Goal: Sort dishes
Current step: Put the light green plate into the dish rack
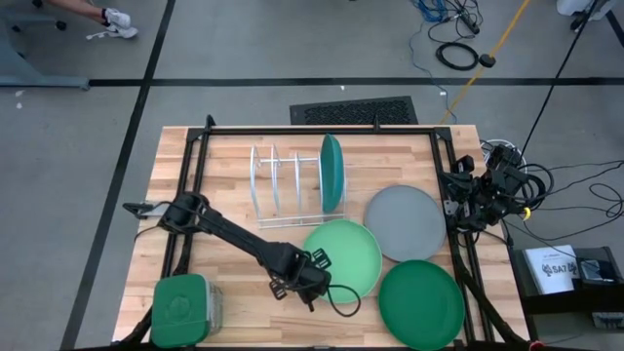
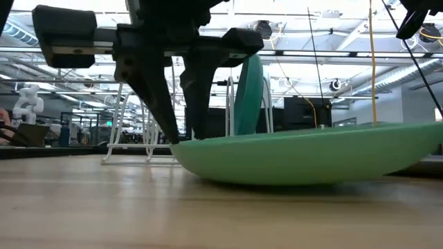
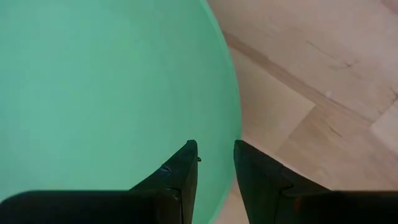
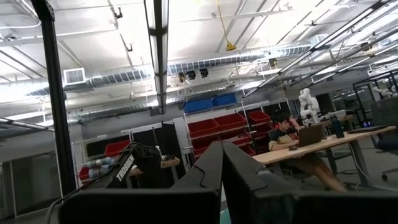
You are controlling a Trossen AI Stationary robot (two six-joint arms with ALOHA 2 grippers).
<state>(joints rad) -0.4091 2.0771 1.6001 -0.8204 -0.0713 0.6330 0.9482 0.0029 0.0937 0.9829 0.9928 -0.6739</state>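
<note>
Seen from above, the left gripper reached the near rim of the light mint green plate. A teal plate stood upright in the white wire rack; the grey plate and dark green plate lay flat nearby. The right gripper waited at the table's edge.

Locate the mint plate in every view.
High: mint plate, table's front centre, left end effector at its rim.
Low: wide shape at centre-right.
Left wrist: fills the picture's left.
Right wrist: not in it.
Shared landmark: the left end effector's fingers straddling its rim.
</note>
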